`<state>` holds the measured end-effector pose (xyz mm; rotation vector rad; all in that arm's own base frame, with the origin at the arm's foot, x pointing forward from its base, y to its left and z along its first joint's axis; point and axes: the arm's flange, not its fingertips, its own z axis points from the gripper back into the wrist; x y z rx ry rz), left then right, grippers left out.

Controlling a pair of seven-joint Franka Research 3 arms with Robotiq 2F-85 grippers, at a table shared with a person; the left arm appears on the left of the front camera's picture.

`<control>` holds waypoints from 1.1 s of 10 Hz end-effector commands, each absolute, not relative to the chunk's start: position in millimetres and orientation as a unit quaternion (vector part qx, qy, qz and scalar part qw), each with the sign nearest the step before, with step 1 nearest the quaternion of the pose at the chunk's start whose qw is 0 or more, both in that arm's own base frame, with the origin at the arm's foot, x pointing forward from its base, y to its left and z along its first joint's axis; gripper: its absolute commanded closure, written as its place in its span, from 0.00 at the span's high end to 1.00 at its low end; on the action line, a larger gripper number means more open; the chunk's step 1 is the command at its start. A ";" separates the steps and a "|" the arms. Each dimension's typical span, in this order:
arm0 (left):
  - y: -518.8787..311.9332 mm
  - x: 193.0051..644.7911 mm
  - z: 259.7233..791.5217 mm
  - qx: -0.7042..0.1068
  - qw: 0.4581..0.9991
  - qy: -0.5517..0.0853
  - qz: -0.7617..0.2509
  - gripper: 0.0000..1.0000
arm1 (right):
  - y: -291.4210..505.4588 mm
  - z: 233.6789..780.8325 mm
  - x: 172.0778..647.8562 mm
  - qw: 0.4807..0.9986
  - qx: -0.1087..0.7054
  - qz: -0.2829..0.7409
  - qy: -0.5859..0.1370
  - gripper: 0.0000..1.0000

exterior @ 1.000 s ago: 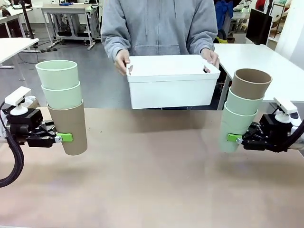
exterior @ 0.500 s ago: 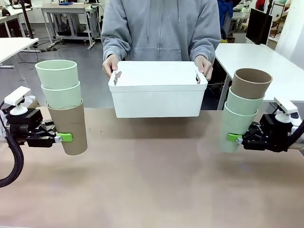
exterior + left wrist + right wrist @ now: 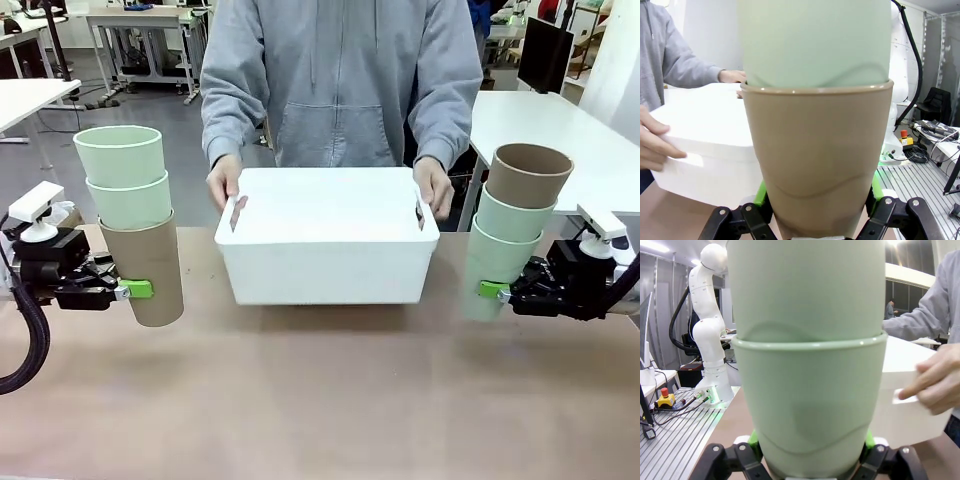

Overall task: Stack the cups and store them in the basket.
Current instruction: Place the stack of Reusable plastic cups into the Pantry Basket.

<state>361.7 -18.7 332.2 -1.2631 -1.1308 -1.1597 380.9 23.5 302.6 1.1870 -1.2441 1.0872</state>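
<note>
Now the white rectangular plastic basket (image 3: 325, 265) with smooth solid walls sits at the middle of the worktop's (image 3: 320, 410) far edge. The person's hands (image 3: 225, 183) grip its two short ends. I cannot tell whether its base bears on the worktop or hangs just above it.

The left gripper (image 3: 135, 290) is clamped on a tan-brown tapered tumbler. This tumbler carries two pale mint ones nested in it, making the left stack (image 3: 140, 245), held clear of the worktop near its left edge. The right gripper (image 3: 490, 290) is clamped on a mint tumbler that holds a second mint one and a tan one on top. This right stack (image 3: 510, 235) hangs near the right edge.

Both stacks have their long axes roughly upright and mouths up, and the right one leans away from the basket. The basket lies between them, inboard of each gripper and about equally near to both. The bases of the stacks seem to hang lower than the basket's rim. So I judge either arm must lift before carrying its stack inward over the rim. Joining the two stacks into one is not yet done.
</note>
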 end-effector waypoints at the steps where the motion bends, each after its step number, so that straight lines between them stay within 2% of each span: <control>1: -19.5 362.1 338.1 -0.529 0.515 -0.475 -0.478 0.85 | 23.6 306.4 381.6 0.522 0.492 0.457 -0.525 0.84; 11: -19.5 362.1 338.1 -0.529 0.515 -0.475 -0.478 0.85 | 23.6 306.4 381.6 0.522 0.492 0.457 -0.525 0.84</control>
